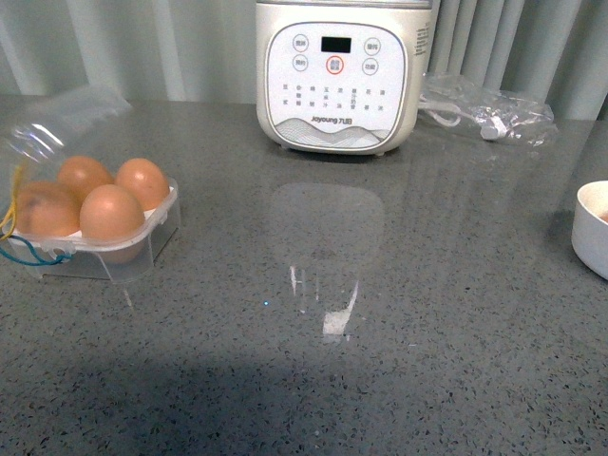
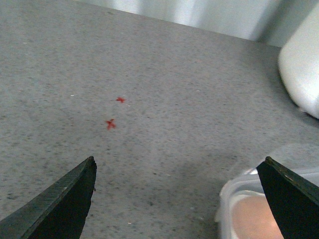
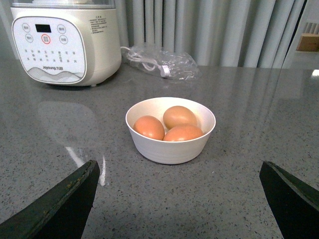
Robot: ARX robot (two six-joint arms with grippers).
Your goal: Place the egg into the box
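Front view alone takes in the whole box [image 1: 150, 239], standing at the left of the bench [image 1: 399, 361] with its lid [image 1: 57, 119] open and four brown eggs [image 1: 111, 214] filling its cups. The egg of the task cannot be told from the others there. Blue and yellow cords [image 1: 30, 256] hang at the box's left end. Of the white bowl [image 1: 594, 228] this view catches just an edge at far right. The right wrist view shows it whole, with three more eggs [image 3: 172, 124] inside. The left wrist view gets only a corner of the box, one egg pale beneath the plastic, plus two small red marks [image 2: 110, 124] on the bench. Both the left fingers [image 2: 65, 209] and the right fingers [image 3: 65, 204] stand wide apart with nothing between them. The bench is grey speckled stone, glossy enough to mirror the white cooker [image 1: 337, 76]. A clear bag [image 1: 489, 114] with a cable lies beside the cooker, and pale curtains [image 1: 171, 47] hang behind.
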